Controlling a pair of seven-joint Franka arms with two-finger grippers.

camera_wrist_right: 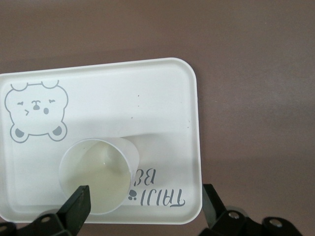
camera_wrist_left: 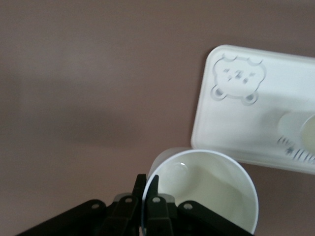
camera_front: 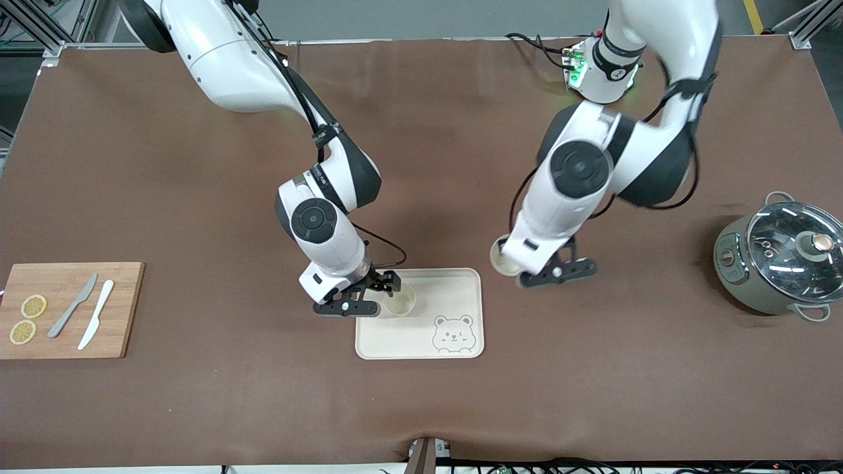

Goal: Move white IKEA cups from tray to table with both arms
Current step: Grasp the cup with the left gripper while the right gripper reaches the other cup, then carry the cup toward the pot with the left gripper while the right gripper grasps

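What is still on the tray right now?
One white cup stands on the tray, with the open right end effector above it. The bear face and lettering show. The tray surface under the cup is covered.

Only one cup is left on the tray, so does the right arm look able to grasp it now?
Probably yes. The right gripper hangs open right over the cup on the tray, one finger at its rim, nothing between; the left gripper holds the other cup clear of it.

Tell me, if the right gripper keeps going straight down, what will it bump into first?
Probably the cup standing on the tray. The right gripper is open and points down with the cup's rim near one finger, so a finger may touch the rim first.
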